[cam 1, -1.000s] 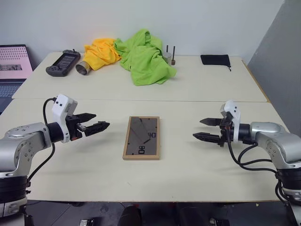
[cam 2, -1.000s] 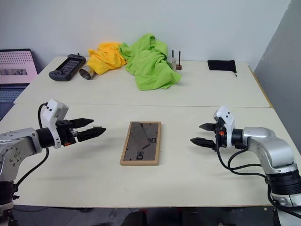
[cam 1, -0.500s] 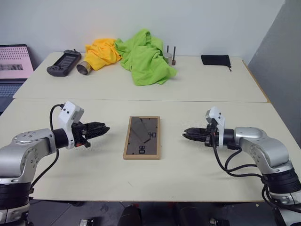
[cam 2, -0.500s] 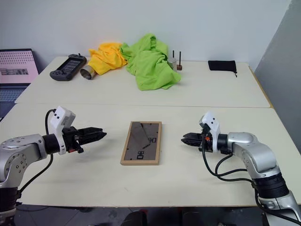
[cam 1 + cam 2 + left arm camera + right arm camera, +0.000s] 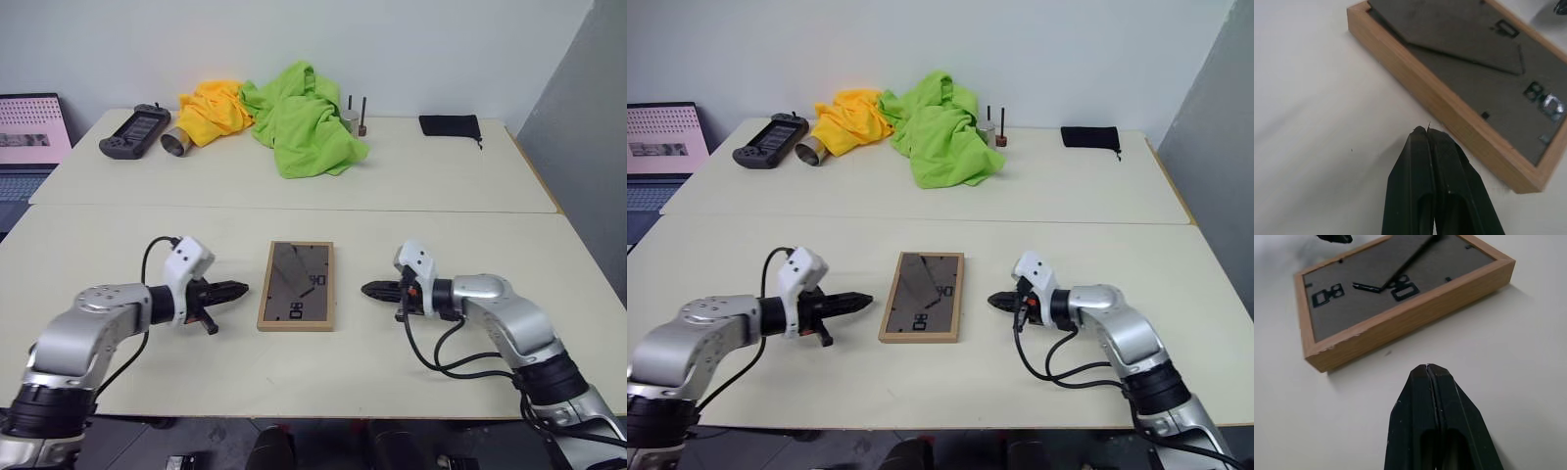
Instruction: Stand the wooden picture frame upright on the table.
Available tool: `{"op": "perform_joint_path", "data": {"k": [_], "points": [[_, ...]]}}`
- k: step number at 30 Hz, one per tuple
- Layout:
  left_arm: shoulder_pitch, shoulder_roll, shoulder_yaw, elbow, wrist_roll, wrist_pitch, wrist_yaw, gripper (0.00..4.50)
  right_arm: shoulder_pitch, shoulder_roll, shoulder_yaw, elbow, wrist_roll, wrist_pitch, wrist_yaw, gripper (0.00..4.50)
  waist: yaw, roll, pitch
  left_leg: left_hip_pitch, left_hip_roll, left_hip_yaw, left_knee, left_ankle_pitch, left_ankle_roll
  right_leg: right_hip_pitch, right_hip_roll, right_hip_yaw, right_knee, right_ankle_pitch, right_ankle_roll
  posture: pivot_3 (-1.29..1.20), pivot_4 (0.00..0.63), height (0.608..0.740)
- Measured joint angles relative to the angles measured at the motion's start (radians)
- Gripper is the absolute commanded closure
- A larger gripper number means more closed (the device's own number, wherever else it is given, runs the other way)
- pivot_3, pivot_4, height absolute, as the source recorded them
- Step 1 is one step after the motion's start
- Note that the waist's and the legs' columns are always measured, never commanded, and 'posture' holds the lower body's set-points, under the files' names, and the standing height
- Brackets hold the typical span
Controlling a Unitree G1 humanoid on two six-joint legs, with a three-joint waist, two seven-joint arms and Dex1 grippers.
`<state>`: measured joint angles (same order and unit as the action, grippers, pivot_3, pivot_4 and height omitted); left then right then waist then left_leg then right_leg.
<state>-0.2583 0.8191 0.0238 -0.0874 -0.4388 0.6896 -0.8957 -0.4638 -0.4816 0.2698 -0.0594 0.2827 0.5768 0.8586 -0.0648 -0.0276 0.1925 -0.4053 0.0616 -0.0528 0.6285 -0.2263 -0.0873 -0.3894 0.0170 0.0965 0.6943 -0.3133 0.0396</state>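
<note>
Wooden picture frame [image 5: 296, 286] lies flat, back panel up, near the front middle of the desk [image 5: 411, 176]. Green cloth [image 5: 299, 117] and yellow cloth [image 5: 210, 110] sit side by side at the far side. Left gripper [image 5: 238, 290] is just beside the frame's left long edge, right gripper [image 5: 370, 290] near its right edge; both jaws fully closed, holding nothing. Step: approach, frame not yet lifted. Next probably needs closed tips pressing in on both edges, or jaws reopening, to tip it up.
</note>
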Motion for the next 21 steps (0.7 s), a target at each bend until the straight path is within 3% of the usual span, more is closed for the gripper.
{"op": "perform_joint_path", "data": {"k": [5,13,18,21], "points": [[-0.036,-0.049,-0.073,0.022,0.047,-0.040,-0.003,4.47,-0.011,0.074,0.034,0.014,-0.027,-0.001,-0.027,4.50,0.004,0.000,0.000,0.000,0.000,0.000,0.000,0.000,0.000,0.000,0.000,0.000,0.002,0.000,0.000,0.00,0.150,0.740],[-0.034,-0.033,-0.089,0.013,0.062,-0.046,-0.057,4.47,0.004,0.061,0.036,-0.029,-0.025,0.027,-0.010,4.50,0.008,0.000,0.000,0.000,0.000,0.000,0.000,0.000,0.000,0.000,0.000,0.000,0.002,0.000,0.000,0.00,0.150,0.740],[-0.026,0.045,-0.054,0.048,0.032,-0.026,-0.142,3.65,0.012,0.009,0.011,-0.025,-0.027,0.023,-0.005,4.50,0.007,0.000,0.000,0.001,0.000,0.000,0.000,0.000,0.000,0.000,0.000,0.000,0.002,0.000,0.000,0.00,0.150,0.740],[-0.040,0.093,0.003,0.051,-0.081,0.115,-0.224,3.10,0.010,0.002,-0.004,-0.010,-0.027,0.016,-0.005,4.50,0.006,0.000,0.000,0.001,0.001,0.000,0.000,0.000,0.000,0.000,0.001,0.000,0.002,0.000,0.000,0.00,0.150,0.740]]}}
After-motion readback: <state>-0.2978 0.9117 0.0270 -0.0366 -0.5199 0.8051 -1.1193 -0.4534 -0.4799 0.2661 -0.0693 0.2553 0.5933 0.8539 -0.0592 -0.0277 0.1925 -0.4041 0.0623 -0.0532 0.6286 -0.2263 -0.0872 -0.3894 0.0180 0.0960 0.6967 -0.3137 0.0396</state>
